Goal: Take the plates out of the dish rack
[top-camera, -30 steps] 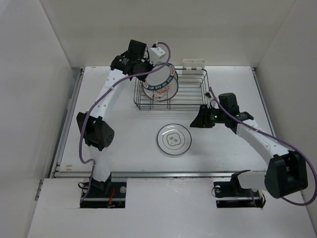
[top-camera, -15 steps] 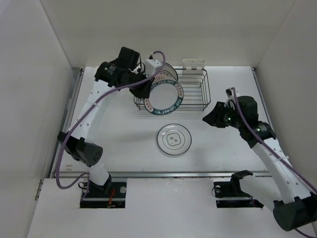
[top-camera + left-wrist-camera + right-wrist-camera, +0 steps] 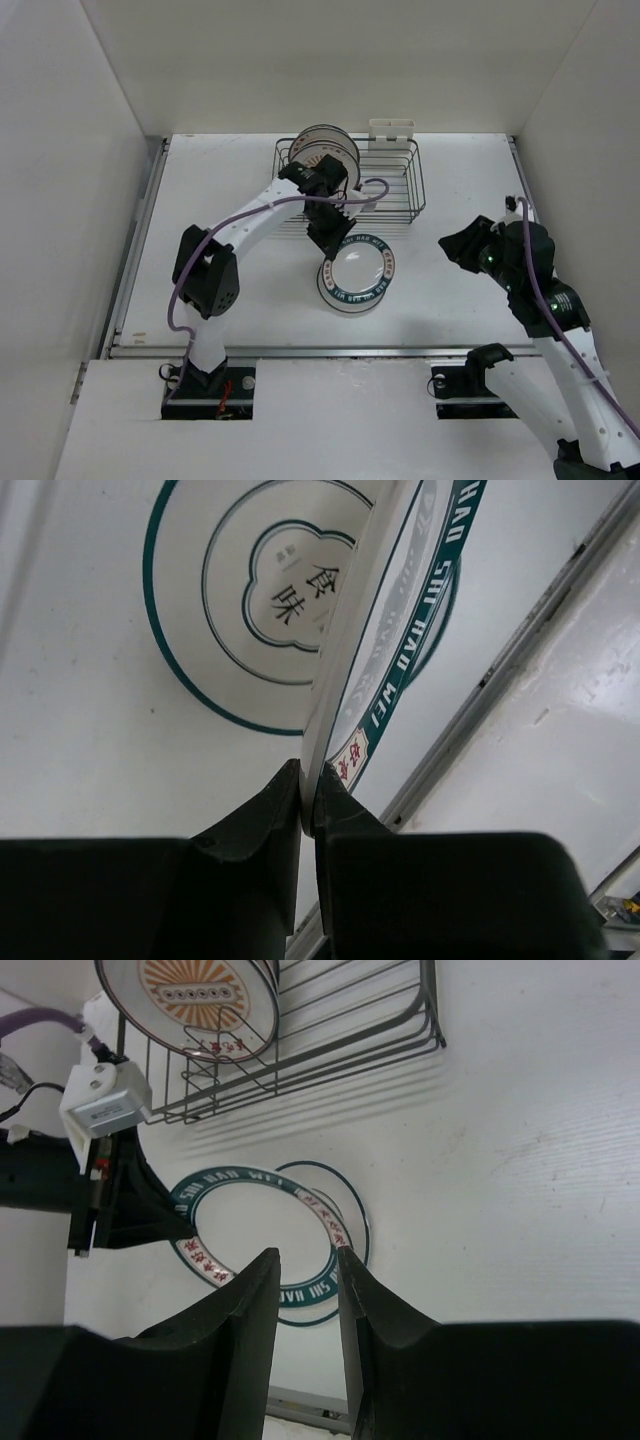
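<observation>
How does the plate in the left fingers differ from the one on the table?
The held plate is tilted, pinched at its rim by the left fingers; the table plate lies flat. The held one has a broad lettered teal band, the table plate thin teal rings. Both are round and white.

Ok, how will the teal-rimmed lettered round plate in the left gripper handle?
Probably rigid and slippery: the teal-rimmed lettered plate looks glazed. The left gripper pinches only its rim, so it could pivot. Tilted over the teal-ringed plate lying flat, it might chip on contact.
</observation>
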Motion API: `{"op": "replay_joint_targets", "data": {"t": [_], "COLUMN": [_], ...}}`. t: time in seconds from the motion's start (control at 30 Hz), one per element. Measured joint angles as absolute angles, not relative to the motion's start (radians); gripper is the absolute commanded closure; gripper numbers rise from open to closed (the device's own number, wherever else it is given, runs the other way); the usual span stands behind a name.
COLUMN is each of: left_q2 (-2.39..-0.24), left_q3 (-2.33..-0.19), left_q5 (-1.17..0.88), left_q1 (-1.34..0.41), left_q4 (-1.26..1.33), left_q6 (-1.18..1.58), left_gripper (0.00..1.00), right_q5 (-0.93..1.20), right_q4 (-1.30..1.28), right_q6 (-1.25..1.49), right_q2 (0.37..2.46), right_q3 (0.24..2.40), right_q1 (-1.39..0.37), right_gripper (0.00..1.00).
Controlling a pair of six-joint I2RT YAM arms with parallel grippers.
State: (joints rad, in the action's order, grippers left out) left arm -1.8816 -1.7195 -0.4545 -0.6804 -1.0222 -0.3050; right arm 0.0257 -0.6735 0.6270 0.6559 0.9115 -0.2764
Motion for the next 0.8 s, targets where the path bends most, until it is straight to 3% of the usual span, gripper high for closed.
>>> {"op": "replay_joint_targets", "data": {"t": [0.3,0.5,0.53,0.67,0.8], "left_q2": [-2.027,-2.029,-2.031,-2.061,-2.090], "left_q3": [-1.766,-1.768,-1.769,-1.811,-1.827], "left_q5": [-0.464,-0.462,-0.461,-0.453,-0.433], "left_q1": [-0.672,-0.672,-0.672,-0.674,-0.679], "left_q4": [-1.007,-1.044,-1.060,-1.121,-1.149], "left_q6": [-0.302,-0.348,-0.356,-0.392,-0.412], "left_gripper": [0.99,0.78,0.69,0.50,0.43], "right_q5": [0.022,0.022,0.022,0.022,0.023], "right_q4": [-0.707,-0.706,-0.706,-0.706,-0.706], "right_q6": [0.635,0.631,0.628,0.622,0.621], "right_q2": [0.655,0.664,0.670,0.689,0.693], "right_q3": [0.900,0.900,0.900,0.900,0.899], "right_q1": [-0.276,-0.276,-0.276,-0.276,-0.276], "right_gripper": [0.65,0.64,0.64,0.59,0.59]}}
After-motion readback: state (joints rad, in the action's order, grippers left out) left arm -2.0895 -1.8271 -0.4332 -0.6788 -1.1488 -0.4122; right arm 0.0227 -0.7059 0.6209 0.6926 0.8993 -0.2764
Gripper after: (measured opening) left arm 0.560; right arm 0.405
